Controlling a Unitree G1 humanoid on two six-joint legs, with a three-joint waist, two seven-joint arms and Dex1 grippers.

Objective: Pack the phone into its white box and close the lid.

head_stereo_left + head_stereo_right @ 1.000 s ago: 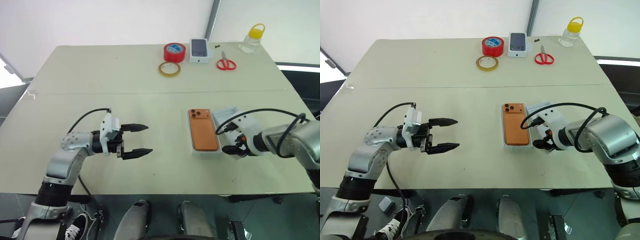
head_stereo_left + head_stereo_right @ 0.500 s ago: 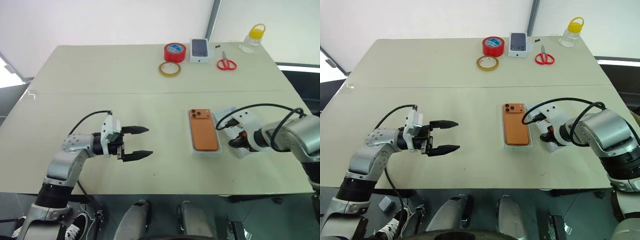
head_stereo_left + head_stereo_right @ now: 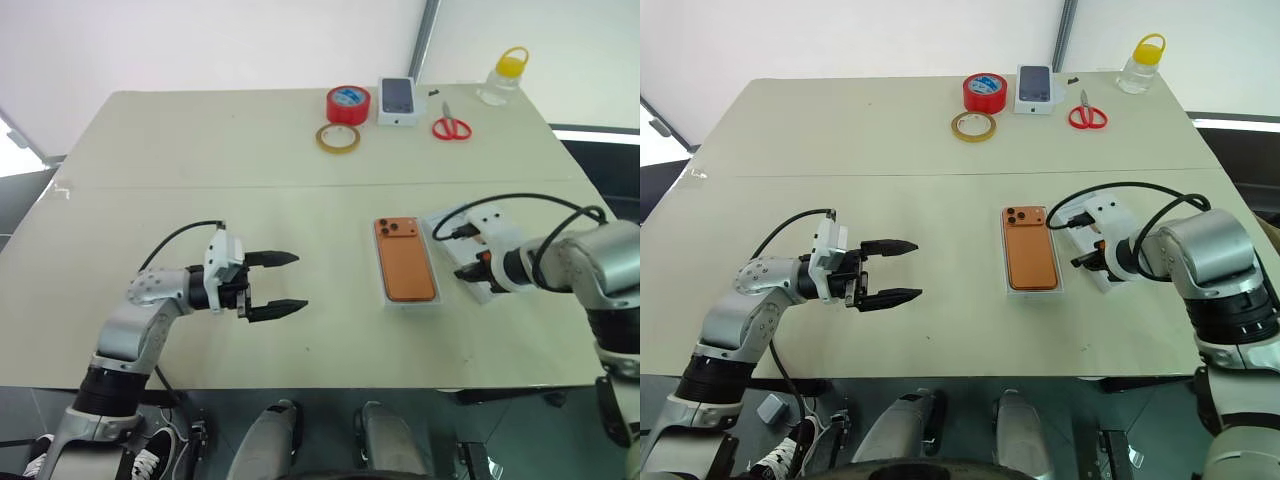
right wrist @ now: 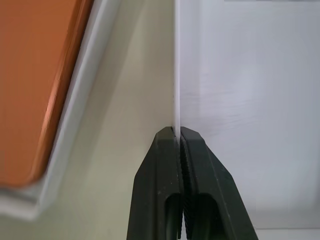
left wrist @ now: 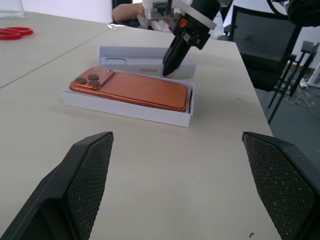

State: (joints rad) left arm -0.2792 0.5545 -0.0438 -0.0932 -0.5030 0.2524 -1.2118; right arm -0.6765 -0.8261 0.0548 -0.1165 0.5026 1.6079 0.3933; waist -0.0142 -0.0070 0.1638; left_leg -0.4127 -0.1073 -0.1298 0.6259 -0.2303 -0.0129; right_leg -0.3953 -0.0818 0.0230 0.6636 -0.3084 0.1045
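Phone [image 3: 405,260]: orange, back up with its three dark lenses toward the far edge of the table; lies inside the white box, right of the table's middle and nearer the near edge.
White box [image 5: 125,106]: shallow tray, flat on the table [image 3: 200,150], its rim showing all round the phone.
Lid [image 5: 135,54]: white shell, open side up, just beside the box on its right, at an angle to it, its near end swung away to the right.
Right gripper [image 4: 179,137]: fingers pinched together on the thin upright wall of the lid, on the side that faces the box; it points down at the table.
Left gripper [image 3: 280,283]: fingers spread wide, holding nothing, level above the table's near left part, aimed toward the box and well apart from it.
Red tape roll [image 3: 348,104]: far edge, right of centre.
Tan tape ring [image 3: 339,138]: flat, just in front of the red roll.
Small white box [image 3: 398,100]: phone picture on top, beside the red roll on its right.
Scissors [image 3: 452,126]: red handles, right of the small box.
Bottle [image 3: 502,78]: clear, yellow cap, far right corner.
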